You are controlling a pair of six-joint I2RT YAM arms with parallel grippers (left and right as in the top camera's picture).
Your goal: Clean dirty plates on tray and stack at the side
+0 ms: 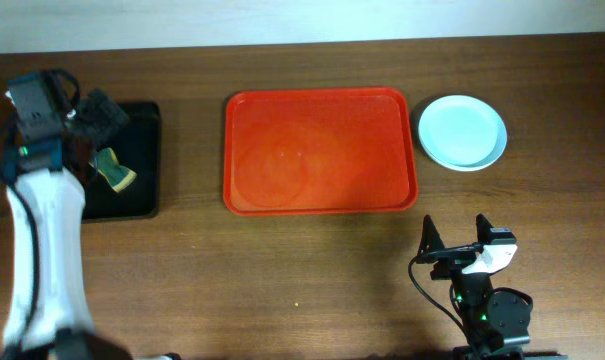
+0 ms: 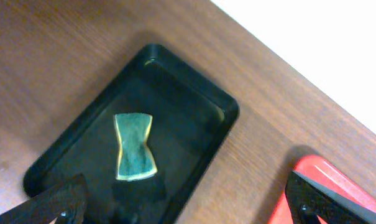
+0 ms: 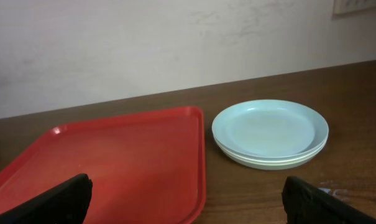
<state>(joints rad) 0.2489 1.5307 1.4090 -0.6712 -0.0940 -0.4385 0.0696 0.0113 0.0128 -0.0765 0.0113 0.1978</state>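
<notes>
The red tray lies at the table's middle with nothing on it; it also shows in the right wrist view and its corner in the left wrist view. The plates sit stacked to the right of the tray, a pale blue-green one on top; the stack also shows in the right wrist view. My left gripper is open and empty above the black tray. My right gripper is open and empty near the front edge, back from the tray and plates.
A green-and-yellow sponge lies in the small black tray at the far left; it also shows in the overhead view. A pale wall runs behind the table's back edge.
</notes>
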